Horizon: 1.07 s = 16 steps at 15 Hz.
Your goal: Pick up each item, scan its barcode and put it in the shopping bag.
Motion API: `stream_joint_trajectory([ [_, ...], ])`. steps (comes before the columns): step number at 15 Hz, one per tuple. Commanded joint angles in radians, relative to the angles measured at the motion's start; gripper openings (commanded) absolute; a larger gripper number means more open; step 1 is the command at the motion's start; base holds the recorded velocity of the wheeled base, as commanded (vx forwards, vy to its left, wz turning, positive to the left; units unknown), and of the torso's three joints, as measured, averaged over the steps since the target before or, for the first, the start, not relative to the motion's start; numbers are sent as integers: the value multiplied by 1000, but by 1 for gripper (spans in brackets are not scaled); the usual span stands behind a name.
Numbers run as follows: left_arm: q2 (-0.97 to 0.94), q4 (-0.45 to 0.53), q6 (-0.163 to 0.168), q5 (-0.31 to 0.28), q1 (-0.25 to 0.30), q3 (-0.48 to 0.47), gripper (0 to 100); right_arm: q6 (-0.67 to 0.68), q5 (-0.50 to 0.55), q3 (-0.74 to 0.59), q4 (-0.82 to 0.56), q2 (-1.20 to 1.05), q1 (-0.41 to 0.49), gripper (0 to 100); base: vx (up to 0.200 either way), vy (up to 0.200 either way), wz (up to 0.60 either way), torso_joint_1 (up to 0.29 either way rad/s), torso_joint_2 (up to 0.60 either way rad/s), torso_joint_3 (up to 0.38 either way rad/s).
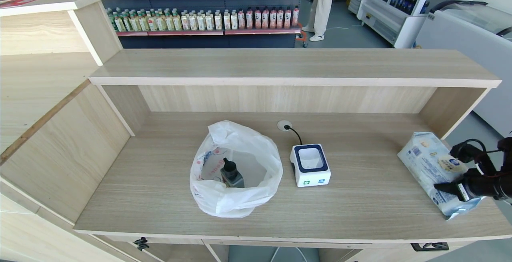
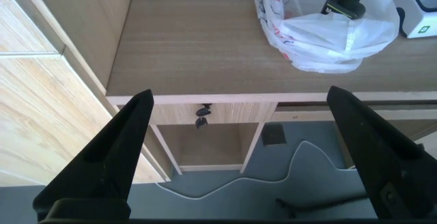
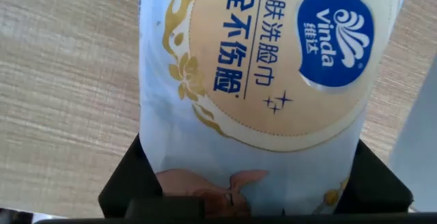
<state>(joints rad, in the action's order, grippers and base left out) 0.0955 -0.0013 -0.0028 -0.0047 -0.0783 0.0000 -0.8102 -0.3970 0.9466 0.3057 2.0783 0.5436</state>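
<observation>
Pinching the pale-blue soft plastic tissue pack [image 1: 428, 162] at the head view's lower right, the right gripper [image 1: 450, 169] sat near the edge of the wooden counter [image 1: 360, 210]. Lifting straight, then carrying it over the white, navy-framed scanner [image 1: 310, 165] at centre seemed best; open wood lay between. Left gripper [image 2: 240, 98] hung spread.
</observation>
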Motion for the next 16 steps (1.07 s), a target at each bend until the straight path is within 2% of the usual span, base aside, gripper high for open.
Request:
stream_joint_trajectory([
  [1, 0, 0, 0, 0, 0, 0, 100, -20, -103, -46, -50, -145, 58, 0, 0, 0, 0, 0, 0, 0],
  [4, 0, 0, 0, 0, 0, 0, 100, 238, -186, -37, -106, -284, -19, 0, 0, 0, 0, 0, 0, 0],
  [5, 0, 0, 0, 0, 0, 0, 100, 263, -223, -32, -134, -337, -36, 0, 0, 0, 0, 0, 0, 0],
  [8, 0, 0, 0, 0, 0, 0, 100, 258, -431, -29, -247, -475, -97, 0, 0, 0, 0, 0, 0, 0],
  [9, 1, 0, 0, 0, 0, 0, 100, 263, -464, -29, -251, -500, -120, 0, 0, 0, 0, 0, 0, 0],
  [11, 0, 0, 0, 0, 0, 0, 100, 296, -602, -25, -243, -572, -195, 0, 0, 0, 0, 0, 0, 0],
  [13, 0, 0, 0, 0, 0, 0, 100, 299, -668, 14, -231, -583, -208, 0, 0, 0, 0, 0, 0, 0],
  [16, 0, 0, 0, 0, 0, 0, 100, 296, -704, 40, -231, -630, -237, 0, 0, 0, 0, 0, 0, 0],
])
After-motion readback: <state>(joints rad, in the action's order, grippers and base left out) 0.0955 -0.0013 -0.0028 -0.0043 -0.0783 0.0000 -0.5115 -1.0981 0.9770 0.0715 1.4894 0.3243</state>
